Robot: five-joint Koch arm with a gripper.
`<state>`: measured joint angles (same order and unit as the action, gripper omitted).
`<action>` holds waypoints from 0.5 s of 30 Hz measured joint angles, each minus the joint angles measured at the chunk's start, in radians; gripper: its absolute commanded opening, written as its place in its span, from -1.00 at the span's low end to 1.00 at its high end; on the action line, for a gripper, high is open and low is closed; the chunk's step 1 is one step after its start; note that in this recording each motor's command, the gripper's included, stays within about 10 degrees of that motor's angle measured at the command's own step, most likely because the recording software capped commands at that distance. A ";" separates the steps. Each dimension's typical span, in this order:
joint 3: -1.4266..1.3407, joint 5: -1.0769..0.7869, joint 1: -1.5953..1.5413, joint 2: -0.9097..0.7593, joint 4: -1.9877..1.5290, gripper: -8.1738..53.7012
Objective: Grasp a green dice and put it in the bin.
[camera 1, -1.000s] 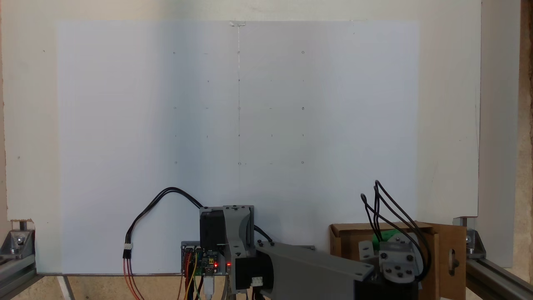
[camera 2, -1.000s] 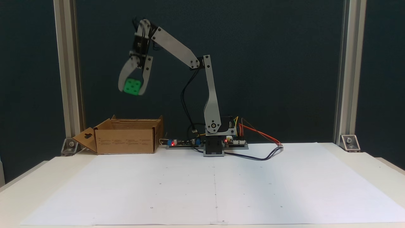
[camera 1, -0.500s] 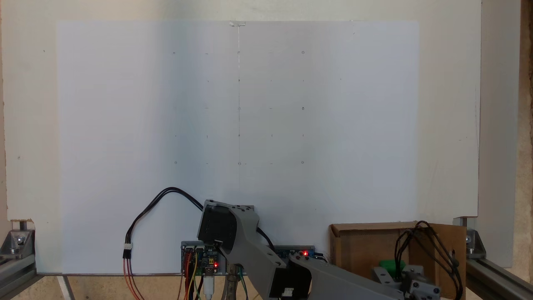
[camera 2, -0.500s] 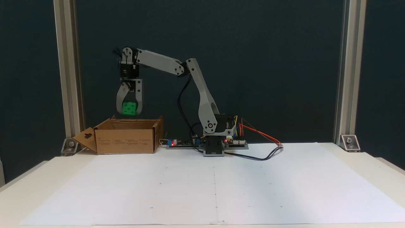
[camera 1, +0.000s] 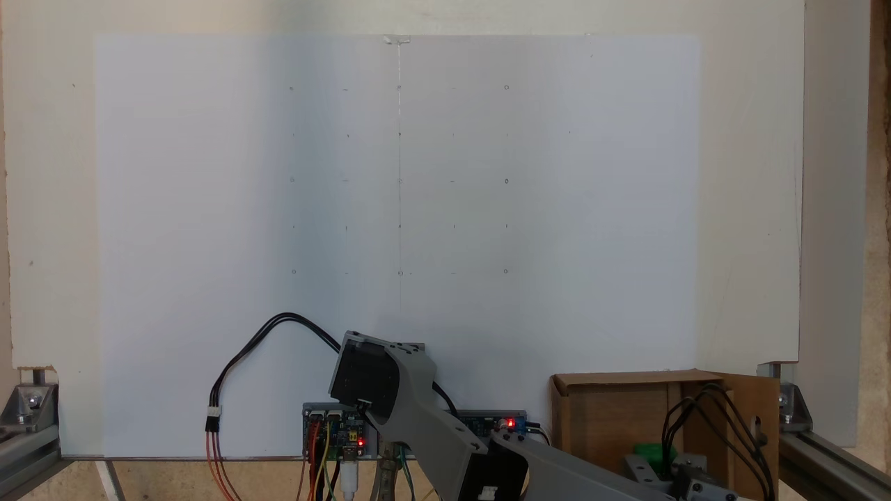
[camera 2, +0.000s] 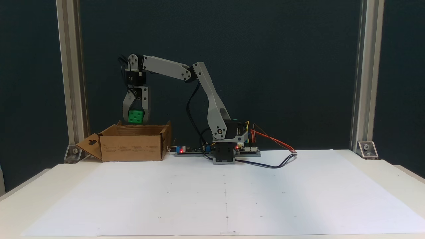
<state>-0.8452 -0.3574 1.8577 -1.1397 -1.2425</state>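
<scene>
The green dice [camera 2: 135,117] was found clamped between the two jaws of the gripper [camera 2: 136,120], held just above the open top of the bin [camera 2: 132,147] (presumably so that release would drop it inside). The bin's interior was not visible in the side-on fixed view; in a fixed view from above [camera 1: 604,410], no contents could be made out beneath the arm.
</scene>
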 measured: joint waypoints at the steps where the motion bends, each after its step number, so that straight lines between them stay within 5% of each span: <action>1: -0.003 0.000 0.000 0.000 0.000 0.10; 5: -0.055 0.002 0.002 0.005 0.000 0.59; 15: -0.055 0.025 -0.035 -0.017 0.023 0.72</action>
<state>-0.9004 -0.3329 1.8224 -1.1566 -1.2195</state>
